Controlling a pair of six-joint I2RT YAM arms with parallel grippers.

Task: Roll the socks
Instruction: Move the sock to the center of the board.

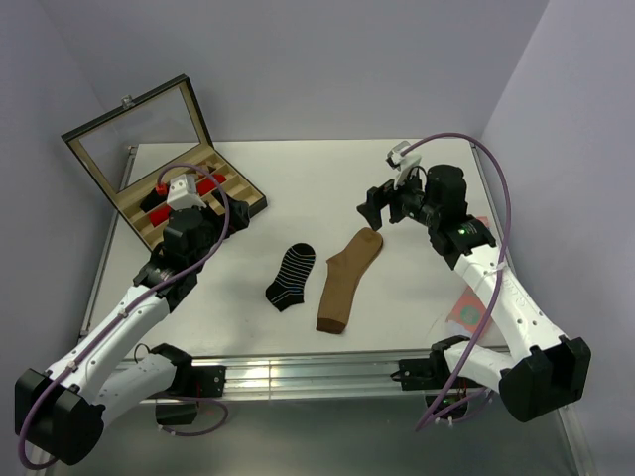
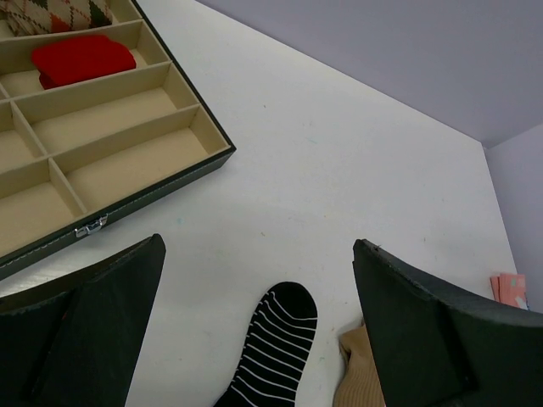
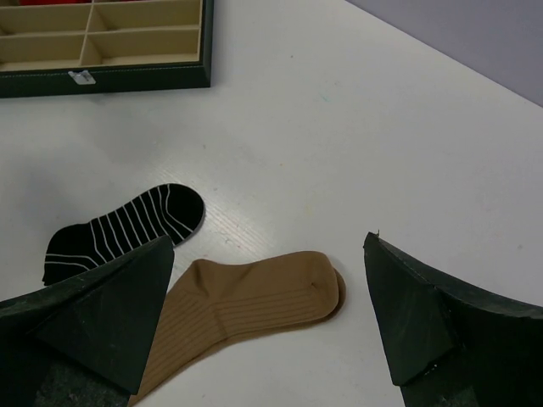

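The black striped sock (image 1: 291, 278) and tan sock (image 1: 349, 278) are laid flat side by side at lower centre. The left gripper (image 2: 257, 246) and right gripper (image 3: 270, 240) are spread wide, nothing held.

Bright even light, soft shadows, sharp focus

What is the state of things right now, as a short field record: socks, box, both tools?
striped sock: flat on the table, unrolled, left of the tan sock, not touching it
tan sock: flat, unrolled
box: far left, lid open, red, black and patterned bundles in several compartments
left tool: open, empty, between box and striped sock
right tool: open, empty, above the tan sock's far end
progress: no sock rolled yet
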